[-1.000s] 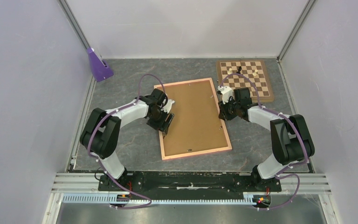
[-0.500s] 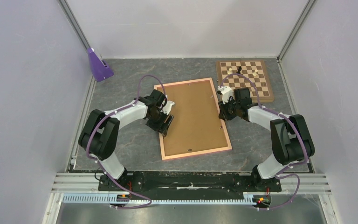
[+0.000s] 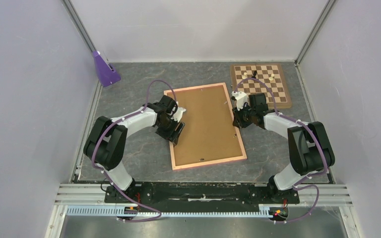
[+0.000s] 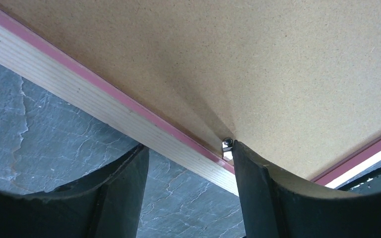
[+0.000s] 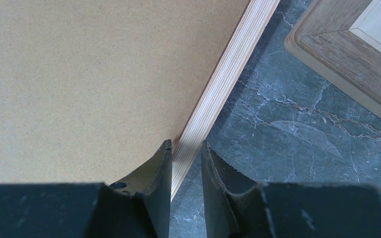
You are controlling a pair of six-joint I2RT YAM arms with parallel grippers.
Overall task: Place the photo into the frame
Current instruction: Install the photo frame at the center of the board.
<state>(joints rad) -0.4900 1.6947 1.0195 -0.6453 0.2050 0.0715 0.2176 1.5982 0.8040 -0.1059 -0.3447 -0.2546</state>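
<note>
The frame [image 3: 209, 162] lies face down on the table, its pale wooden back up, with a plain brown backing board [image 3: 206, 124] set inside it. The photo is hidden. My left gripper [image 3: 176, 131] is open astride the frame's left rail [image 4: 79, 94]. Its right fingertip [image 4: 238, 148] touches a small metal tab [image 4: 226, 147] at the board's edge. My right gripper [image 3: 236, 121] is at the right rail [image 5: 228, 69], shut on it: one finger rests on the board [image 5: 89, 74], the other outside the rail.
A brown-and-cream chessboard [image 3: 261, 84] with a few pieces lies at the back right, close beside the right gripper [image 5: 186, 144]. A purple wedge-shaped object [image 3: 104, 69] stands at the back left corner. Walls enclose the grey slate table on three sides.
The left gripper has edged very slightly toward the frame's left rail. The frame and the right arm have not moved.
</note>
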